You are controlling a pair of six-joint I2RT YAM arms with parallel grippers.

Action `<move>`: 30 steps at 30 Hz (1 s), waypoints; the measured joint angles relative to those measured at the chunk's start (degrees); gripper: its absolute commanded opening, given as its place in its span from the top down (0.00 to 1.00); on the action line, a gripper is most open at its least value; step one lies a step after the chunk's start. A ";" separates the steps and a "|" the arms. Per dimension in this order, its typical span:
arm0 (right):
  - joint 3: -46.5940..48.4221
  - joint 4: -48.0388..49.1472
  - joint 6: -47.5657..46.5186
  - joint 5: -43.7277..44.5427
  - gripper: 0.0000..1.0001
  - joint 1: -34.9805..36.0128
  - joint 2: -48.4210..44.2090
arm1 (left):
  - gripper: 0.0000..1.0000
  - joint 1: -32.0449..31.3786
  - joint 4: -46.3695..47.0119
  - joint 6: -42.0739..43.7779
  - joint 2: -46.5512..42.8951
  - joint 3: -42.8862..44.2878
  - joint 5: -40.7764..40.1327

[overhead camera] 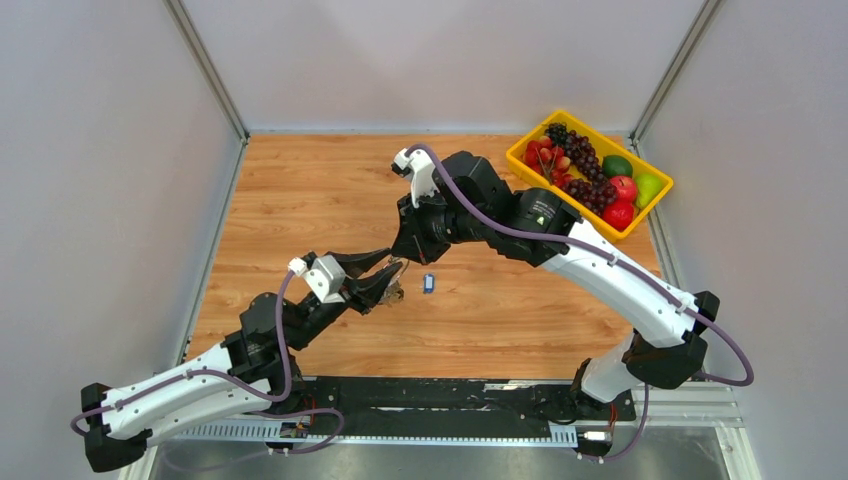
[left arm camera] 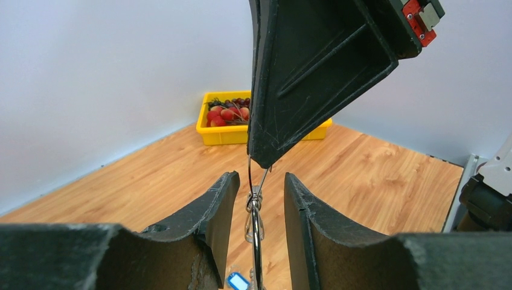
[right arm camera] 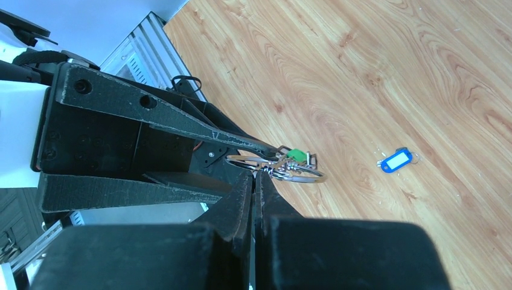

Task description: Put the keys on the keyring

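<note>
Keyring point(right arm camera: 304, 177) — pinched aloft in my clenched right gripper point(right arm camera: 258, 176) to steady it for threading; left gripper point(left arm camera: 261, 181) parted astride it, grasping nothing; blue-tagged key point(right arm camera: 395, 161) loose on the table point(right arm camera: 362, 72).

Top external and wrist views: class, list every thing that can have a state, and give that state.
Right fingers: shut on the keyring.
Left fingers: apart, flanking the keyring.
Keyring: held off the table.
Green-tagged key: at the keyring; threading unclear.
Blue-tagged key: loose on the table.
Yellow bin: holds fruit.
</note>
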 measured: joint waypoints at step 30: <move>2.25 -1.16 0.00 -0.28 1.00 0.74 1.07 | 0.60 0.00 3.41 2.47 0.74 -1.22 1.79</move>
